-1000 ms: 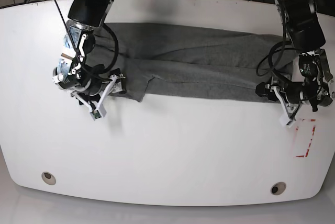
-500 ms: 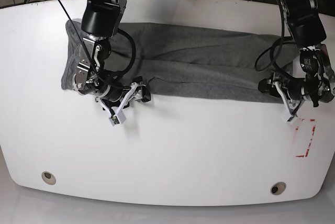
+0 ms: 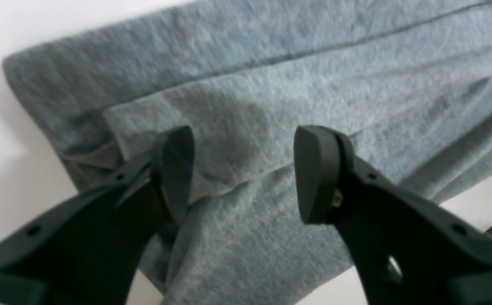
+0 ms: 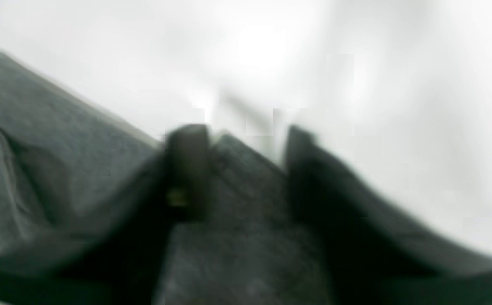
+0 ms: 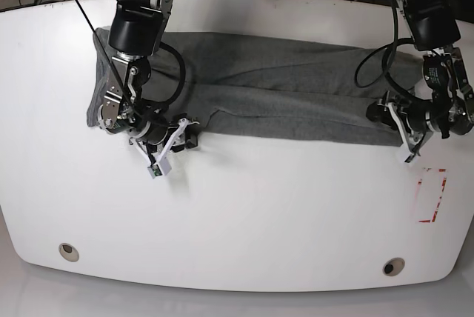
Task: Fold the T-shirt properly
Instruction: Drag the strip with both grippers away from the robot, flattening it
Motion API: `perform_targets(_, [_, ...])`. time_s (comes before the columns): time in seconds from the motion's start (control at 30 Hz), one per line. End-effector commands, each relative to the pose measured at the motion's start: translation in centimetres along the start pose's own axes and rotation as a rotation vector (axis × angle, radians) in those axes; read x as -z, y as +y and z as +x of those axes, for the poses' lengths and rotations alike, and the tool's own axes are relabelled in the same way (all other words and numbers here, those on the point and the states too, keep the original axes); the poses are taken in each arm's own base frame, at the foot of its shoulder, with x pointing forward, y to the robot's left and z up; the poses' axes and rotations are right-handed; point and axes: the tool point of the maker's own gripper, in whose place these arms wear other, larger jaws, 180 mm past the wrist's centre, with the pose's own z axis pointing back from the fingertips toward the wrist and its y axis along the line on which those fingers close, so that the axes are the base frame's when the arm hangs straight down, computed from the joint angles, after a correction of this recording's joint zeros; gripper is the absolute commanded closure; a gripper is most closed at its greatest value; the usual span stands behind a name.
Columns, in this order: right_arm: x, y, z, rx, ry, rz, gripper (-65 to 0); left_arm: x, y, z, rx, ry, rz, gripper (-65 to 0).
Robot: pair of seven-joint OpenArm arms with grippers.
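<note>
The grey T-shirt lies as a long folded band across the far half of the white table. My right gripper sits at the band's near edge, towards its left end. In the blurred right wrist view, cloth fills most of the gap between the fingers of this gripper. Whether they pinch it I cannot tell. My left gripper is at the band's right end. It stands open, its fingers above the T-shirt near a corner.
A red dashed rectangle is marked on the table near the right edge. Two round holes sit near the front edge. Cables and dark gear lie beyond the far edge.
My right arm swung in from the T-shirt's left end to its near edge, and its jaws narrowed around cloth. The left arm only shifted slightly up, jaws unchanged.
</note>
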Motion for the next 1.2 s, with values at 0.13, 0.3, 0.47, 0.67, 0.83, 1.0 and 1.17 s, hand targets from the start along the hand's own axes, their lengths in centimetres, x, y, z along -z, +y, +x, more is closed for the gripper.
perform_targets(0.13, [-0.2,0.0,0.6,-0.009,-0.014,-0.002,-17.3,-1.1,0.6,1.3,0.018,-0.042,0.019,-35.1])
perform_targets(0.3, [0.0,0.4,0.3,-0.020,-0.005,0.006,-16.0,-1.1,0.6,1.4,0.018,-0.044,0.019,-35.1])
perform_targets(0.47, [0.0,0.5,0.2,-0.022,-0.003,0.007,-1.9,-1.1,0.6,1.4,0.018,-0.044,0.019,-35.1])
perform_targets(0.67, [-0.3,0.4,0.9,-0.034,-0.020,-0.001,0.0,-1.1,0.6,1.3,0.018,-0.042,0.019,-35.1])
perform_targets(0.83, [-2.1,0.2,2.9,-0.089,-0.070,-0.042,0.0,-1.0,0.6,1.2,0.017,-0.041,0.018,-35.1])
perform_targets(1.0, [-4.1,0.3,3.7,-0.142,-0.071,-0.085,0.0,-1.0,0.6,1.2,0.016,-0.040,0.017,-35.1])
perform_targets(1.17, [-6.3,0.7,3.7,-0.191,-0.072,-0.134,0.0,-1.0,0.6,1.1,0.016,-0.038,0.019,-35.1])
